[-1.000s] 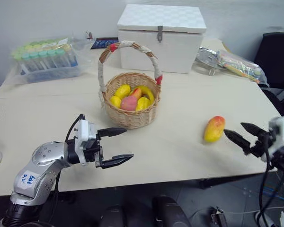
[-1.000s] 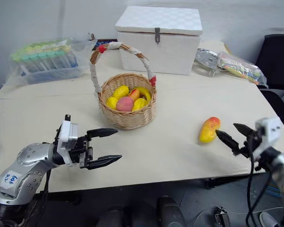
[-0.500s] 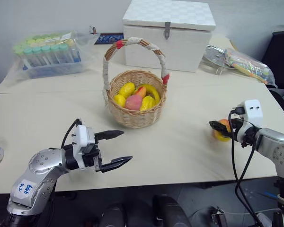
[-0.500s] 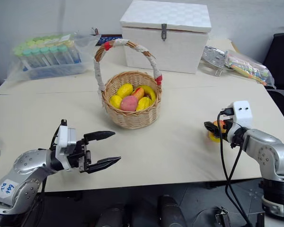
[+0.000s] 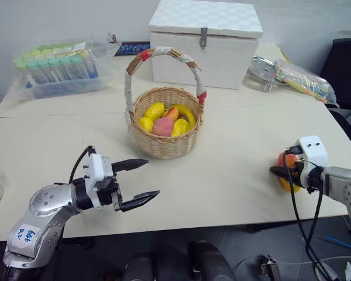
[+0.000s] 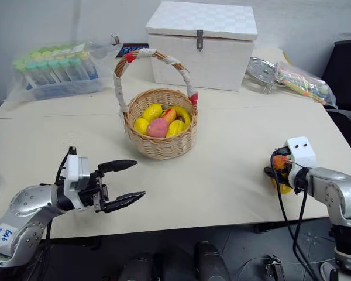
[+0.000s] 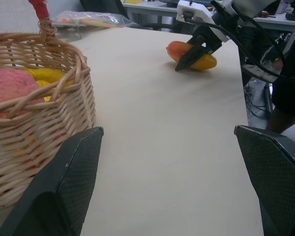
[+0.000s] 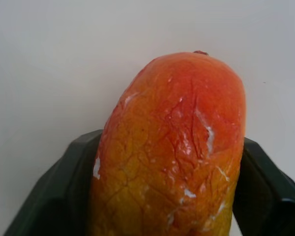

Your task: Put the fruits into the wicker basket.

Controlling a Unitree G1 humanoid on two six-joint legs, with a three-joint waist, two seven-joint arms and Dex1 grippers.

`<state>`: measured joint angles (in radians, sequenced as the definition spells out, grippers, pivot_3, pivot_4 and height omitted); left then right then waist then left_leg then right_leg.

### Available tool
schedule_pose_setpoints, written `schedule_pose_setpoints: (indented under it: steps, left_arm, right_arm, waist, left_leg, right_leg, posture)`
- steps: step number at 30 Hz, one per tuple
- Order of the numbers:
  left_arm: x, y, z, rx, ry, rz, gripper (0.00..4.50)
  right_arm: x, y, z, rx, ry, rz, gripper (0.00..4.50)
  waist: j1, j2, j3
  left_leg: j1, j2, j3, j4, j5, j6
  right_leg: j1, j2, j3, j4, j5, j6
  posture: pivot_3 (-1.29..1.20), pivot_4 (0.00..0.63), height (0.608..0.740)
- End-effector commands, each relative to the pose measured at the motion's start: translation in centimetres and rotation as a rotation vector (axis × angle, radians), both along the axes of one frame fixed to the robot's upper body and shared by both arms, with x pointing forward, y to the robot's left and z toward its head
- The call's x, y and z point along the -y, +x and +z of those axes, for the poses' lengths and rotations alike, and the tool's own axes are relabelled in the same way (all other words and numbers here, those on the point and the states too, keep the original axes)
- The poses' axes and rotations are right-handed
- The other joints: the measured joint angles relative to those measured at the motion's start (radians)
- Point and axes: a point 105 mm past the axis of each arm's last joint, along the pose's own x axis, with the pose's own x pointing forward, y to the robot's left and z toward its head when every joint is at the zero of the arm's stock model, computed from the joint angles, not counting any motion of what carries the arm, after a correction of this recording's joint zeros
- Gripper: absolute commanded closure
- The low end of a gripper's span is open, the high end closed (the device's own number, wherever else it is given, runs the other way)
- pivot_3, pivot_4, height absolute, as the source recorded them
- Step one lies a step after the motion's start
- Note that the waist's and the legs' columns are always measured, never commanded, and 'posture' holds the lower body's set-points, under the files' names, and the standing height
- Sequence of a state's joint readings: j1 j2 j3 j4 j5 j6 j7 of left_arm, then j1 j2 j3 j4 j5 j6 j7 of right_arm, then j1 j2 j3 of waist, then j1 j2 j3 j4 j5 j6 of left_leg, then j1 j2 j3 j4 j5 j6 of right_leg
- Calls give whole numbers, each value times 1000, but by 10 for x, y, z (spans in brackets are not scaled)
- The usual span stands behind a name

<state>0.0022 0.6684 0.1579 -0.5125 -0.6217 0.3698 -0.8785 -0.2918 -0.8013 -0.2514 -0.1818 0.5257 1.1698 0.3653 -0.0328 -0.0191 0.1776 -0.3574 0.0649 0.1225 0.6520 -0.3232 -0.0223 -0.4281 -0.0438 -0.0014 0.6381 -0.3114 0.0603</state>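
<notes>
The wicker basket (image 5: 165,147) stands mid-table, its white-wrapped handle (image 5: 164,52) arching above it. Inside lie a pink-red peach (image 5: 162,126) and several yellow fruits. The mango (image 8: 177,147), yellow with an orange-red end, lies on the table at the right, near the front edge. My right gripper (image 5: 282,170) points down over it, with one black finger pressed against each side. My left gripper (image 5: 152,177) hangs open and holds nothing at the front left, short of the basket. In the left wrist view its fingers (image 7: 64,187) frame the basket wall and the far mango (image 7: 206,62).
A white lidded box (image 5: 205,35) sits behind the basket. A clear bag of capped tubes (image 5: 55,67) lies at the back left, and bagged items (image 5: 298,76) at the back right. A black chair (image 5: 348,64) stands beyond the table's right edge.
My right gripper tipped down from beside the mango onto it, and its fingers closed in on the fruit's sides. The left gripper stayed put. The camera shifted a little.
</notes>
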Motion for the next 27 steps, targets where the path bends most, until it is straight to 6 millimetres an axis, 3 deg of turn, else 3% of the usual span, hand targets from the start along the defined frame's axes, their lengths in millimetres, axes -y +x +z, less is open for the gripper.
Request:
schedule_pose_setpoints:
  steps: [1,2,3,6,7,10,13,17,22,23,26,27]
  left_arm:
    - [-1,0,10,50,-11,3,0]
    - [-1,0,11,51,-15,6,0]
    - [-1,0,12,54,-26,16,0]
    - [-4,4,18,71,-97,70,0]
    - [-5,5,20,76,-115,85,0]
    - [-23,14,32,130,-229,229,0]
    - [-30,11,32,137,-238,280,0]
    - [-33,3,26,130,-217,305,0]
    - [-34,-1,24,127,-221,328,0]
    - [-33,-2,23,127,-220,329,0]
    - [-30,-2,23,130,-219,332,0]
    - [-29,-3,23,130,-217,333,0]
  right_arm:
    - [-42,8,48,232,131,273,1764]
    - [-54,7,59,286,139,359,1764]
    - [-86,2,79,388,167,551,1764]
    - [-147,-10,112,534,222,878,1764]
    - [-155,-10,115,545,230,906,1764]
    - [-206,-5,141,655,282,1033,1764]
    - [-243,8,146,700,247,1066,1764]
    - [-278,30,157,773,238,1015,1764]
    - [-303,46,152,800,160,997,1764]
    - [-307,49,150,796,150,993,1054]
    - [-308,57,149,827,89,977,131]
    - [-307,57,150,829,93,984,58]
  waist:
    - [-3,0,0]
    - [-3,1,0]
    - [-3,1,0]
    - [-14,1,1]
    - [-18,1,1]
    - [-23,-1,0]
    - [-25,-1,0]
    - [-26,-1,0]
    - [-23,-1,0]
    - [-25,-1,0]
    - [-27,-1,0]
    - [-27,-1,0]
  left_leg:
    - [0,0,0,0,0,0]
    - [1,0,0,0,0,0]
    - [1,0,0,0,0,0]
    - [1,0,0,-1,0,0]
    - [2,0,-1,-1,0,0]
    - [2,0,-2,1,0,-1]
    - [2,0,-2,2,0,-1]
    - [2,0,-1,4,0,0]
    - [-1,-1,-2,6,-2,2]
    - [-1,-1,-2,7,-2,2]
    - [-1,0,-2,7,-3,2]
    - [-1,0,-2,7,-3,2]
  right_leg:
    - [0,0,0,0,0,0]
    - [0,1,1,1,0,0]
    - [0,1,1,1,0,0]
    - [0,2,2,1,0,0]
    - [0,2,3,2,0,1]
    - [0,2,3,5,0,0]
    - [-1,1,3,7,1,0]
    - [-1,-1,3,7,1,0]
    - [-2,-3,0,7,0,-1]
    - [-2,-3,0,7,0,-1]
    - [-2,-3,-1,7,0,-1]
    - [-2,-3,-1,7,0,-1]
  posture:
    - [0,150,740]
    - [0,150,740]
    - [0,150,740]
    - [0,150,740]
    - [0,150,740]
    - [0,150,740]
    - [0,150,740]
    - [0,150,740]
    - [0,150,740]
    - [0,150,740]
    - [0,150,740]
    - [0,150,740]
